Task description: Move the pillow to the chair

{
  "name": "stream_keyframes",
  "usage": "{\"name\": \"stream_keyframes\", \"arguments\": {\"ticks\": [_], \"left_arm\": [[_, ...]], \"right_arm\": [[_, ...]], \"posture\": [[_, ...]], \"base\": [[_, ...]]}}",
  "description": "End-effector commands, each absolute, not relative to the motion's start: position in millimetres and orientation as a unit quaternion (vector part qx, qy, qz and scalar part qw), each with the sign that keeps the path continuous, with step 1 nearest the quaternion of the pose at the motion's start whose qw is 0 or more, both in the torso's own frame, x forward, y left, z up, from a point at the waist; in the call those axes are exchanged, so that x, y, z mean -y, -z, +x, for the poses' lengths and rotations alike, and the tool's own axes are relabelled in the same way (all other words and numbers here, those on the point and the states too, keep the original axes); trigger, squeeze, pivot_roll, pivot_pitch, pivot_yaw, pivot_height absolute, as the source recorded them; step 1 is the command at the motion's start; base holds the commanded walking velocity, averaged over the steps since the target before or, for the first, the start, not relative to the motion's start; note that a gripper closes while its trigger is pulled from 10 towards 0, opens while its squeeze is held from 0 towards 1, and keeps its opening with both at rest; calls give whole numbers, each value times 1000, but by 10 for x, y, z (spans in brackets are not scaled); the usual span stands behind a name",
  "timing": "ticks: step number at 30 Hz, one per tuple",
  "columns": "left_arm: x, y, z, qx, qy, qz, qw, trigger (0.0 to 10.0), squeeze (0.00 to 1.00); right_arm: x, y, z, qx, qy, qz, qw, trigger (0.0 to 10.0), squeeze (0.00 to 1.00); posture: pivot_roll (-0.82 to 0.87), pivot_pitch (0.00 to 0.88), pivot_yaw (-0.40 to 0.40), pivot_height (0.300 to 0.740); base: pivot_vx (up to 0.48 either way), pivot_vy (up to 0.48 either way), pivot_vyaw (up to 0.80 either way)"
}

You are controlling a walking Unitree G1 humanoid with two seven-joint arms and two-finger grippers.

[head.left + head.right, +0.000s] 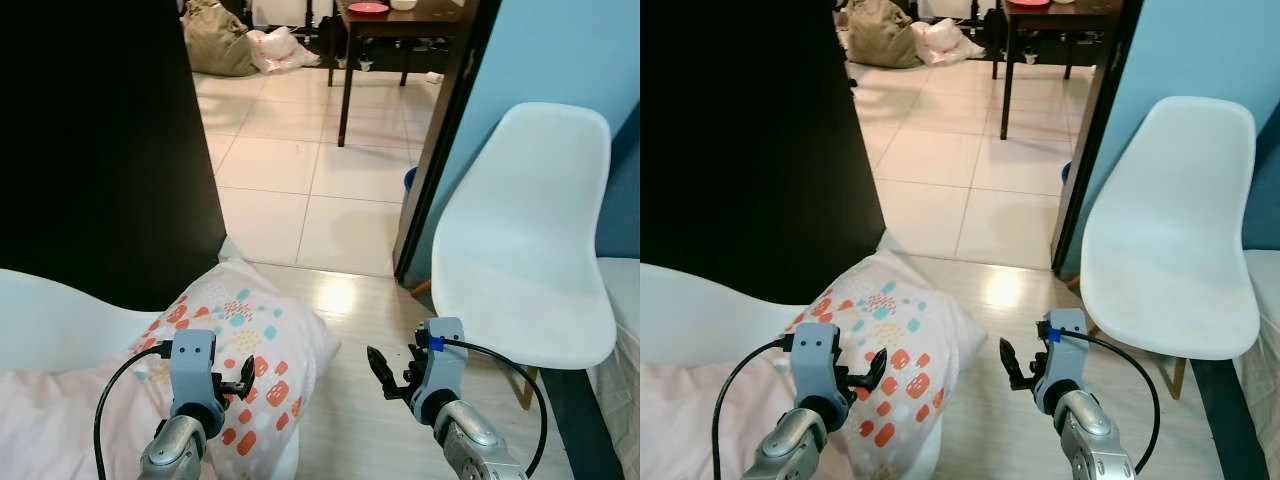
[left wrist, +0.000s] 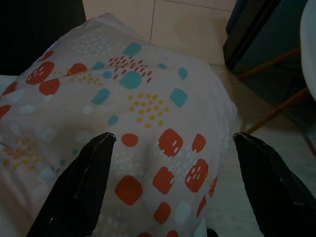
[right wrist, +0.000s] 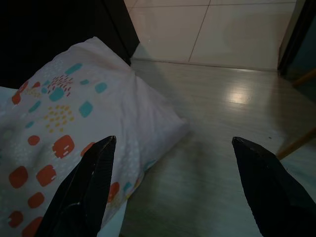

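The pillow (image 1: 240, 345), white with red and teal patches, lies low on the robot's left, apparently resting on a white chair (image 1: 50, 320) beside pink bedding (image 1: 50, 420). The left pincer (image 1: 243, 378) hovers over the pillow, fingers (image 2: 79, 187) spread apart. The right pincer (image 1: 385, 372), fingers also apart, hangs above the wooden floor (image 1: 360, 400). The empty white chair (image 1: 525, 250) stands on the right, well apart from the pillow.

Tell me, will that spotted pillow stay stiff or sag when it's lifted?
The pillow will probably sag: it looks plump and creased, its corner drooping toward the floor. It is likely light for its bulk. The open left gripper may pinch only loose fabric, so it could slip.
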State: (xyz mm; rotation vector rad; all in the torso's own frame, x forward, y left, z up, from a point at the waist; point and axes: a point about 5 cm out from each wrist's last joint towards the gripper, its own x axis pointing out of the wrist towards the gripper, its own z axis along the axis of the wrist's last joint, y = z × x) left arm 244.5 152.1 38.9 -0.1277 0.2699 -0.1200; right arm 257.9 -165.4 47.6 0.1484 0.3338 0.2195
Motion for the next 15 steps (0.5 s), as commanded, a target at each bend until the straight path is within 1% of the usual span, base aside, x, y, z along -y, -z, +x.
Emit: {"name": "stream_keyframes", "arguments": {"ticks": [1, 5, 15], "left_arm": [[-1535, -367, 2414, -141, 63, -55, 986, 10000, 0], [-1538, -374, 2413, -135, 57, -65, 987, 10000, 0], [-1563, -334, 2413, -155, 44, -59, 985, 10000, 0]], "right_arm": [[1666, -463, 2556, -169, -107, 83, 976, 10000, 0], [1667, -463, 2556, -170, -107, 84, 976, 10000, 0], [1670, -458, 2561, -170, -109, 84, 976, 10000, 0]], "posture": [[-68, 102, 23, 740], [-68, 102, 23, 740], [-66, 99, 19, 740]], "base": [[0, 0, 0], [0, 0, 0], [0, 0, 0]]}}
